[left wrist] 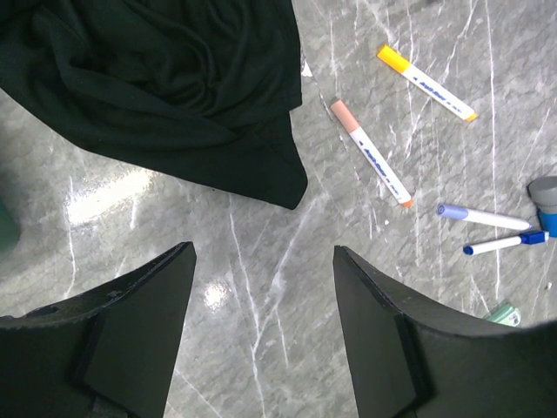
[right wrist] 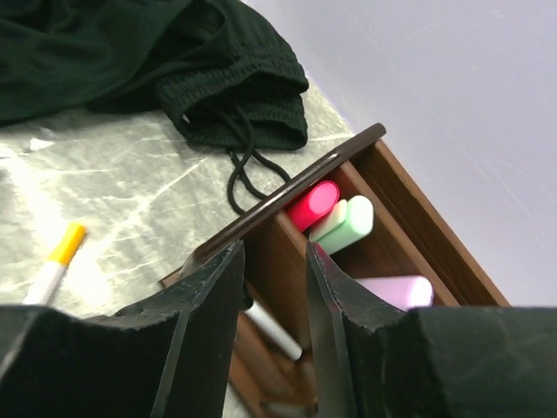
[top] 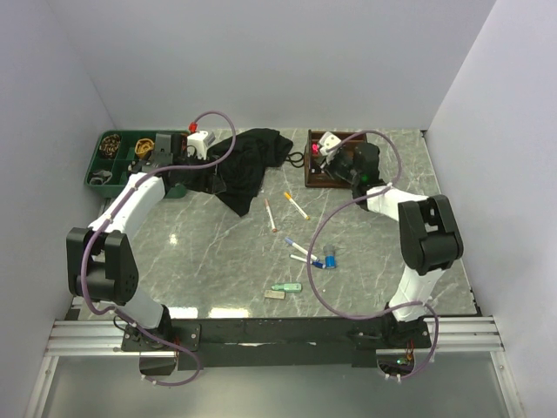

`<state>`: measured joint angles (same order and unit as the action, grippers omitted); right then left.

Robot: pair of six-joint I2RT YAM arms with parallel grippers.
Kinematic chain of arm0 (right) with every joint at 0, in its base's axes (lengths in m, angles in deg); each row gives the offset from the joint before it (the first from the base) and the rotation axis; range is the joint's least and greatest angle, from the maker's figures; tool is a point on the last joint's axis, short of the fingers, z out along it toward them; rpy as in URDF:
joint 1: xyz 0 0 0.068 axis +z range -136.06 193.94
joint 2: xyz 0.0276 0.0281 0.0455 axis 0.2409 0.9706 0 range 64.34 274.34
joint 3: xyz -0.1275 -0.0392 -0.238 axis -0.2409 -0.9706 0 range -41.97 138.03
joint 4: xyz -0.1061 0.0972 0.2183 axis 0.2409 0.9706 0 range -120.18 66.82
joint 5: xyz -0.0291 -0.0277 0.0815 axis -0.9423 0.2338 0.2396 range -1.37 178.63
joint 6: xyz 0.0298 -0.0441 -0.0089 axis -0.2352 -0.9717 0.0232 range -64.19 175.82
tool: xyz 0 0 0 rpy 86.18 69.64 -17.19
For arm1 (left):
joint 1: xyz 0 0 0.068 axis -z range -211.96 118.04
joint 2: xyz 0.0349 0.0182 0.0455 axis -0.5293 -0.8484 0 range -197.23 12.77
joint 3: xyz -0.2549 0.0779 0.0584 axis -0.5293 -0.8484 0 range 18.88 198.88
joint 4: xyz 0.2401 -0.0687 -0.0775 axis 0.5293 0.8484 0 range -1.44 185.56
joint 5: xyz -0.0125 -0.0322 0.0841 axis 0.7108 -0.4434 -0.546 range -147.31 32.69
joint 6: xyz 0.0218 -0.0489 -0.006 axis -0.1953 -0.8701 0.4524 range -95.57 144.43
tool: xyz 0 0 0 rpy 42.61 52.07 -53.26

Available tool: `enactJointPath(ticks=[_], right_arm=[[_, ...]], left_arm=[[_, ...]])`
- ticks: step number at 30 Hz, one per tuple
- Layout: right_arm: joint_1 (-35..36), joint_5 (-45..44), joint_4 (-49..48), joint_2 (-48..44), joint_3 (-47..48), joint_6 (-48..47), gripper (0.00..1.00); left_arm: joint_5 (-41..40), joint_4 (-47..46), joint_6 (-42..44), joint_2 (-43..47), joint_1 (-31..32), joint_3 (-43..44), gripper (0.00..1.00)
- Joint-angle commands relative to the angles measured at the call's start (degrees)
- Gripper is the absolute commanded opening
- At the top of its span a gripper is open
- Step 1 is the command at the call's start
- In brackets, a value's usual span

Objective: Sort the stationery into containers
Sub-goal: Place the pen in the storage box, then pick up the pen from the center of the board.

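The brown wooden organiser (top: 315, 178) stands at the back right. My right gripper (top: 329, 167) hangs over it, open and empty (right wrist: 274, 248), its jaws astride an inner divider. Inside lie a pink highlighter (right wrist: 315, 203), a green one (right wrist: 348, 224), a lilac one (right wrist: 396, 290) and a white pen (right wrist: 274, 331). The green tray (top: 113, 161) is at the back left. My left gripper (top: 193, 180) is open and empty above bare marble (left wrist: 263, 252). Loose on the table lie two markers (top: 271, 215) (top: 296, 205), two blue pens (top: 304, 252), a blue-capped piece (top: 330, 258), a green highlighter (top: 285, 286) and a grey eraser (top: 275, 295).
A large black cloth (top: 244, 165) lies crumpled between the tray and the organiser, just ahead of my left fingers (left wrist: 174, 78); its drawstring reaches the organiser's edge (right wrist: 248, 170). White walls close the table at the back and both sides.
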<state>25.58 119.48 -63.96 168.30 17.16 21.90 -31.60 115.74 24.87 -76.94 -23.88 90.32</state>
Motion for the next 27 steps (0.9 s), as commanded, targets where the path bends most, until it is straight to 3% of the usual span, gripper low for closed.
enactJointPath(ticks=[1, 3, 5, 8, 12, 14, 22, 27], right_arm=[[1.1, 0.52, 1.59, -10.26, -1.39, 3.49, 0.43], [1.98, 1.14, 4.76, -14.81, -1.83, 5.34, 0.44], [3.9, 3.93, 14.4, -17.29, 0.35, 7.63, 0.45], [7.85, 7.9, 36.36, -18.18, 8.59, 9.64, 0.45], [12.08, 9.76, 59.89, -10.48, 19.06, 18.08, 0.44], [13.93, 8.27, 65.92, -6.07, 26.16, 22.12, 0.44], [19.91, -12.18, 68.5, 5.01, 36.57, 33.79, 0.46], [21.32, -18.98, 67.09, 8.79, 38.16, 42.51, 0.59]], left_arm=[[1.27, -3.01, -2.73, 3.31, 0.18, -1.04, 0.7], [0.66, -4.58, -3.87, 4.28, 0.1, -2.44, 0.71], [-1.27, -5.73, -6.59, 6.03, 0.1, -3.14, 0.73], [-1.89, -6.7, -9.06, 8.75, -0.78, -4.2, 0.77], [-0.93, -6.88, -12.39, 12.54, -3.32, -6.39, 0.83], [-0.93, -6.44, -14.42, 14.99, -4.9, -7.45, 0.83], [0.04, -5.29, -19.34, 24.22, -7.54, -14.22, 0.83], [-0.31, -3.89, -19.61, 27.57, -10.97, -17.29, 0.83]])
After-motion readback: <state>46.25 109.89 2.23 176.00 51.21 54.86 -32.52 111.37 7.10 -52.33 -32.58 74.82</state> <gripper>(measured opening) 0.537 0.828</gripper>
